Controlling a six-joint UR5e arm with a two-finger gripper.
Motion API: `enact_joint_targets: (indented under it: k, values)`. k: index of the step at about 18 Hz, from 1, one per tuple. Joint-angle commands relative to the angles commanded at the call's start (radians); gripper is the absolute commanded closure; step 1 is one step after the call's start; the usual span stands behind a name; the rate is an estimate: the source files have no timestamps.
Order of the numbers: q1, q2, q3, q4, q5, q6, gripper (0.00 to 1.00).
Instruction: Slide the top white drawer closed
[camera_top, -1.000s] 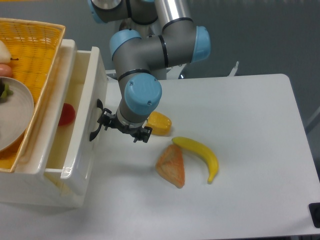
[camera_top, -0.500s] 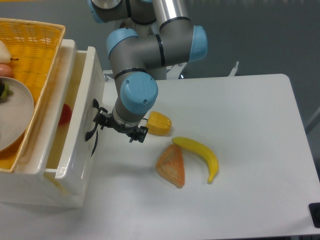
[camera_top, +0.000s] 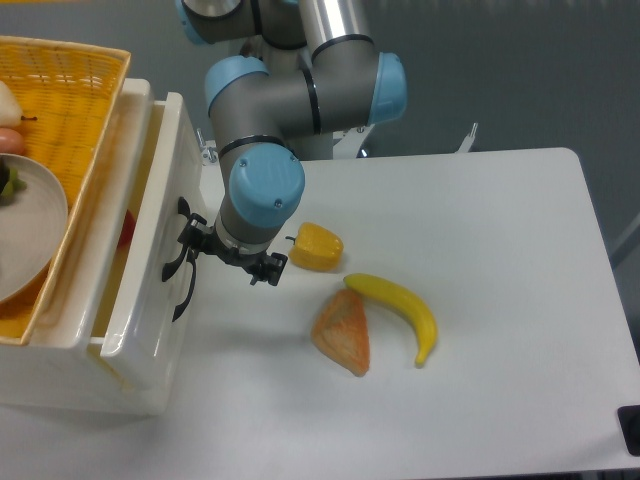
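Fixed camera, looking down on the counter (camera_top: 500, 250). The top white drawer (camera_top: 150, 240) sits at frame left, upper unit of the white cabinet, only partly pushed in: a narrow strip of its interior shows betw. the front panel and the yellow wicker basket (camera_top: 60, 130) on top, w/ a red item (camera_top: 126, 228) just visible inside. The black curved handle (camera_top: 182, 262) faces right, toward the arm.

The claw (camera_top: 228, 256) is right at the front panel, near-side finger at or touching the handle area; fingers look spread, nothing held, but contact can't be confirmed from this angle. The wrist's blue cap (camera_top: 266, 187) hides part of the tool.

Loose items on the counter, right of the claw: yellow bell pepper (camera_top: 317, 247) just beside it, orange wedge (camera_top: 343, 333) and banana (camera_top: 397, 308) further out, both apart from the drawer.

Step in hand, as judged: you're mid-push. To do it well, keep the push straight along the drawer's travel, i.e. leftward, flat on the panel rather than hooked on the handle, so the tray doesn't skew or jam. Keep force steady and ease off as the panel nears flush w/ the cabinet front. Mind the basket edge overhanging the drawer.
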Motion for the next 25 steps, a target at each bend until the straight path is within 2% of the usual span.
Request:
enact_joint_targets:
  k: [17, 21, 25]
  values:
    - [0.001, 0.009, 0.002, 0.005, 0.008, 0.008, 0.00]
    - [0.029, 0.012, 0.011, 0.009, 0.009, 0.014, 0.00]
    - [0.089, 0.018, 0.032, 0.011, 0.011, 0.095, 0.00]
